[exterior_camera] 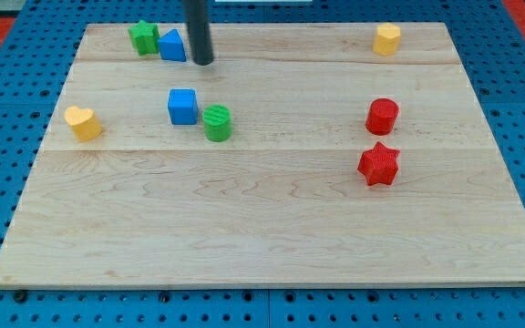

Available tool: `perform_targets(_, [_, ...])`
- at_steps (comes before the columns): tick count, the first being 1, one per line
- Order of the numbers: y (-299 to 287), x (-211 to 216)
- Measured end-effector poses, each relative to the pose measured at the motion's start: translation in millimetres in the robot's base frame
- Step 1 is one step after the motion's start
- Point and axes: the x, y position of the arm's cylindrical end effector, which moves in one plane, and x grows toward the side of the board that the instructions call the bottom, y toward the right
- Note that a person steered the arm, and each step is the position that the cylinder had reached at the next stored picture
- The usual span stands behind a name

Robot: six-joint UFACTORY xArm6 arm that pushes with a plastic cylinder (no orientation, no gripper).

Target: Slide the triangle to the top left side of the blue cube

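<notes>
The blue triangle (172,46) lies near the board's top left, touching or nearly touching a green star (142,37) on its left. My tip (203,62) stands just to the right of the triangle, close beside it. The blue cube (182,106) sits below the triangle, a short way towards the view's bottom, with a green cylinder (217,122) right next to it on its lower right.
A yellow heart (83,122) lies near the board's left edge. A yellow block (387,39) sits at the top right. A red cylinder (382,116) and a red star (378,164) stand at the right. The wooden board (272,228) rests on blue pegboard.
</notes>
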Motion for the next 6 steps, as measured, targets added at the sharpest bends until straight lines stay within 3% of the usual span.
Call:
perform_targets(1, [2.7, -36.7])
perform_targets(2, [-51.8, -50.4])
perform_targets(3, [-109.9, -15.8])
perform_targets(4, [-109.3, 20.8])
perform_targets(5, [-120.6, 31.9])
perform_targets(6, [-153.1, 8.1])
